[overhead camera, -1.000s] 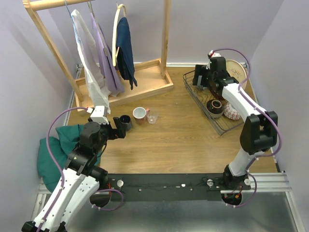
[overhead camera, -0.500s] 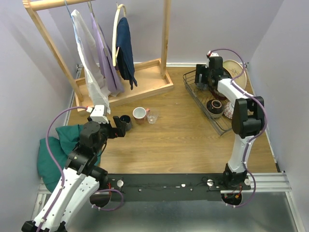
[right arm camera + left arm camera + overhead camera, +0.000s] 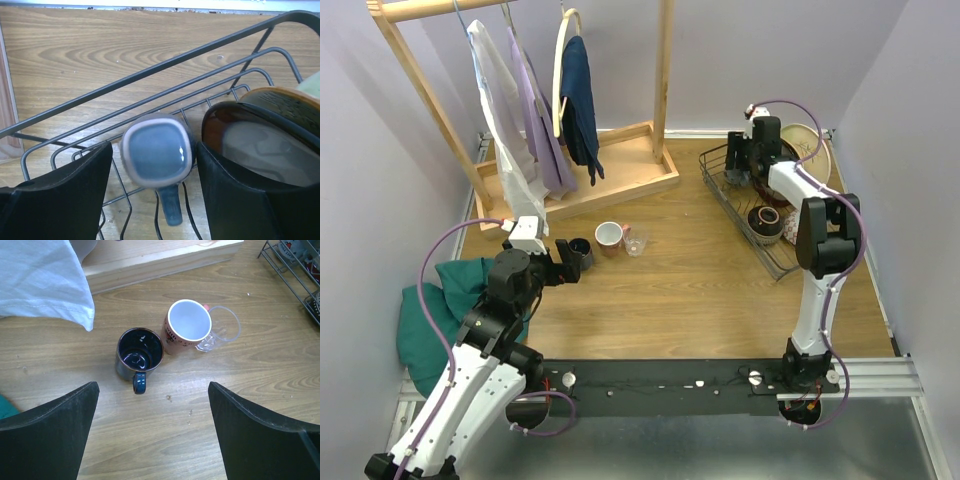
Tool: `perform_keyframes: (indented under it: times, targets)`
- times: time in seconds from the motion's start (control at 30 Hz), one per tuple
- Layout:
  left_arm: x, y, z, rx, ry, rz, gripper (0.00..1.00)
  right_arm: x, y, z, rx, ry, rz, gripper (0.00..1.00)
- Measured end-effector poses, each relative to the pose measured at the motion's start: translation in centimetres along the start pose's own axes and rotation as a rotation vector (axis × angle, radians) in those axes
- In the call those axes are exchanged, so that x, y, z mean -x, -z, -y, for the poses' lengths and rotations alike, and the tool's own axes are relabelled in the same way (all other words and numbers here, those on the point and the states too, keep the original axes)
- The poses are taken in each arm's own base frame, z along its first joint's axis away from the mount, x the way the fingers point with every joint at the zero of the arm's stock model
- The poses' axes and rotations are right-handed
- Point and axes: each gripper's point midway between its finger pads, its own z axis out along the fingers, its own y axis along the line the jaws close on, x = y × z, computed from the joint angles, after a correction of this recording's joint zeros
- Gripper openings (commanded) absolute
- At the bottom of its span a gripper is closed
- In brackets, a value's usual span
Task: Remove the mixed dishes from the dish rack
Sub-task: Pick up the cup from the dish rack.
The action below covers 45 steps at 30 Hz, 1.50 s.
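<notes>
Reaching far over the dish rack (image 3: 744, 206), the right pincer (image 3: 154, 152) straddles a blue-grey mug (image 3: 157, 150), unclenched.

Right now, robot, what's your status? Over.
Left hand open. Right hand straddling blue-grey mug in dish rack, not gripped. Dark bowl close beside it.

Robot lab, home props.
Bare walls (image 3: 360, 180) box the counter (image 3: 680, 290); clothes rack (image 3: 620, 182) beyond left jaws, dish rack (image 3: 735, 222) around right jaws.
</notes>
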Motion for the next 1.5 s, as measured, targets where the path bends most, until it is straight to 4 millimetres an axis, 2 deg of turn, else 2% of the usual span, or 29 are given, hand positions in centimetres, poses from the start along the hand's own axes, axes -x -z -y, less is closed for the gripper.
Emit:
perform_keyframes:
  times: [0.1,0.2,0.43,0.53,0.8,0.97,1.23,1.5]
  targets:
    - [0.0,0.0,0.0,0.001,0.000,-0.001,0.99,-0.2,-0.4,-0.1,0.006,0.003,-0.002,0.70]
    - [0.0,0.0,0.0,0.000,0.000,-0.001,0.99,-0.4,-1.0,-0.2,0.011,0.006,-0.003,0.62]
    - [0.0,0.0,0.0,0.000,-0.001,-0.001,0.99,-0.3,-1.0,0.0,0.014,0.012,-0.004,0.28]
    - [0.0,0.0,0.0,0.000,-0.003,-0.001,0.99,-0.2,-1.0,-0.1,0.021,0.013,-0.003,0.21]
    - [0.0,0.0,0.0,0.000,-0.005,0.000,0.99,0.1,0.0,-0.6,0.050,0.016,-0.011,0.15]
    - [0.0,0.0,0.0,-0.001,-0.007,0.001,0.99,2.2,1.7,-0.7,0.054,0.025,0.032,0.12]
    - [0.4,0.0,0.1,-0.007,-0.006,0.016,0.99,6.0,5.6,-0.7,0.056,0.027,0.115,0.10]
    - [0.7,0.2,0.8,-0.043,-0.002,0.030,0.99,7.2,10.5,-1.0,0.065,-0.055,0.154,0.08]
